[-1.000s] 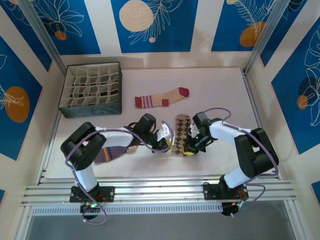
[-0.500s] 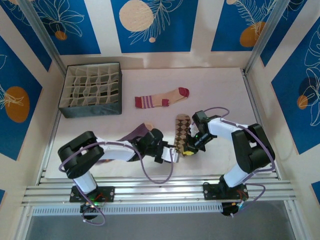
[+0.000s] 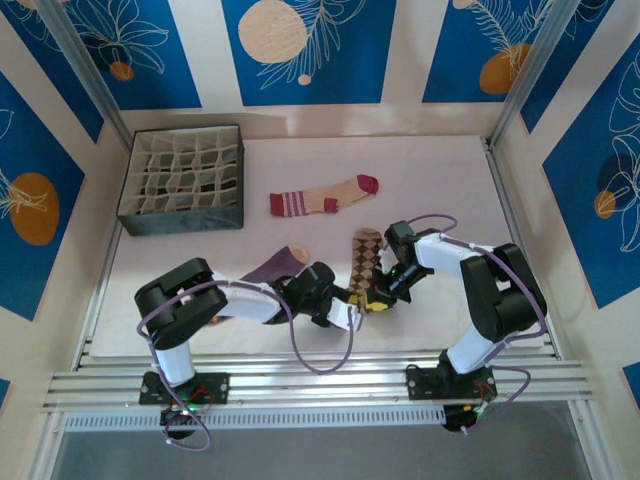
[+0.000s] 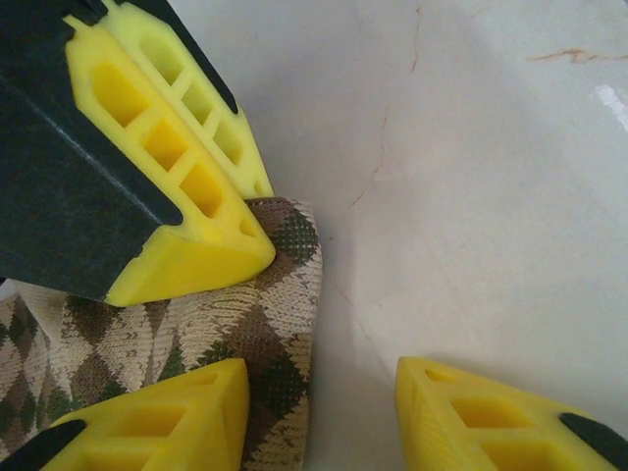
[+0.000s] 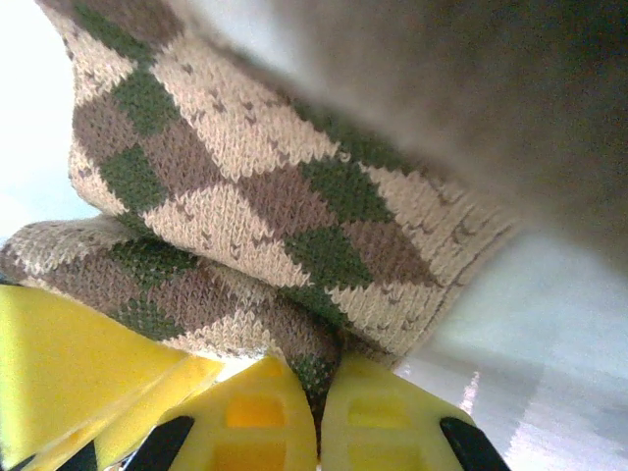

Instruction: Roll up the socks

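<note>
You have the pale surface (image 3: 450, 180) spread wide under both arms, and at its far left stands a dark organizer box (image 3: 180, 221) split into many small cells. Your left arm (image 3: 245, 300) lies low, reaching from the near left toward the middle, and your right arm (image 3: 450, 255) bends in from the near right to meet it. The tan sock (image 3: 325, 196) with the dark-red toe lies flat in the far middle, striped cuff to the left and toe to the right, well apart from both arms. The purple sock (image 3: 268, 270) lies left of the middle, partly under your left arm, its tan tip pointing far. The argyle sock (image 3: 363, 262) runs near to far in the middle, and the right wrist view shows its near end doubled over on itself. Your right gripper (image 3: 376, 297) is at that near end, its jaws clenched on the folded weave. Your left gripper (image 3: 345, 315) sits just beside it on the near left, its jaws released and parted across the sock's edge: one finger (image 4: 167, 422) over the diamonds, the other over bare surface.
</note>
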Robot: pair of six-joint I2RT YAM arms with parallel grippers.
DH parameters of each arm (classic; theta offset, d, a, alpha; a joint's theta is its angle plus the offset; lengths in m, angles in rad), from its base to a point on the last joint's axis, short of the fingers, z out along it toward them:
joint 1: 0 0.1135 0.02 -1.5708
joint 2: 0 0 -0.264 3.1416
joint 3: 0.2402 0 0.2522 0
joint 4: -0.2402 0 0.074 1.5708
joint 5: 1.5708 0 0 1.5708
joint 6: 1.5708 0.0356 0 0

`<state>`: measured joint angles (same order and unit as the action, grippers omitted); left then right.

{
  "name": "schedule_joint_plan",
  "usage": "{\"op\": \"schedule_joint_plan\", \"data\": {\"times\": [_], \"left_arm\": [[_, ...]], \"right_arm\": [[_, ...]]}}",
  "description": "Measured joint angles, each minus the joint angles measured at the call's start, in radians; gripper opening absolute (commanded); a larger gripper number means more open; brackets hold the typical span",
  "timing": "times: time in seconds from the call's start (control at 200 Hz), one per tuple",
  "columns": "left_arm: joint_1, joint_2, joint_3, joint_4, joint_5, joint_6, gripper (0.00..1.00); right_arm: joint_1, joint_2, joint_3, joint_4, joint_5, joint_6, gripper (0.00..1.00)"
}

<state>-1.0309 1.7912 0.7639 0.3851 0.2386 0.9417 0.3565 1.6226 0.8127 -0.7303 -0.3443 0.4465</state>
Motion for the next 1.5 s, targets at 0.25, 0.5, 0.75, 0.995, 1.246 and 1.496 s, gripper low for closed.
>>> {"op": "schedule_joint_plan", "data": {"times": [0.25, 0.5, 0.75, 0.995, 1.246, 1.496], "left_arm": [[0.000, 0.000, 0.000, 0.002, -0.005, 0.003, 0.42], [0.000, 0.000, 0.003, -0.005, -0.008, 0.005, 0.41], [0.000, 0.000, 0.008, -0.013, -0.016, 0.011, 0.41], [0.000, -0.022, 0.009, -0.040, -0.016, 0.011, 0.40], [0.000, -0.036, 0.014, -0.065, -0.025, 0.030, 0.41], [0.000, 0.001, 0.063, -0.087, -0.038, 0.053, 0.42]], "right_arm": [[0.000, 0.011, 0.006, -0.011, -0.016, -0.017, 0.01], [0.000, 0.016, 0.006, -0.021, -0.031, -0.027, 0.01], [-0.004, 0.018, 0.006, -0.023, -0.042, -0.030, 0.00], [-0.006, 0.018, 0.006, -0.031, -0.049, -0.030, 0.00], [-0.014, 0.018, 0.006, -0.048, -0.054, -0.032, 0.00], [-0.018, 0.018, 0.005, -0.049, -0.072, -0.038, 0.00]]}}
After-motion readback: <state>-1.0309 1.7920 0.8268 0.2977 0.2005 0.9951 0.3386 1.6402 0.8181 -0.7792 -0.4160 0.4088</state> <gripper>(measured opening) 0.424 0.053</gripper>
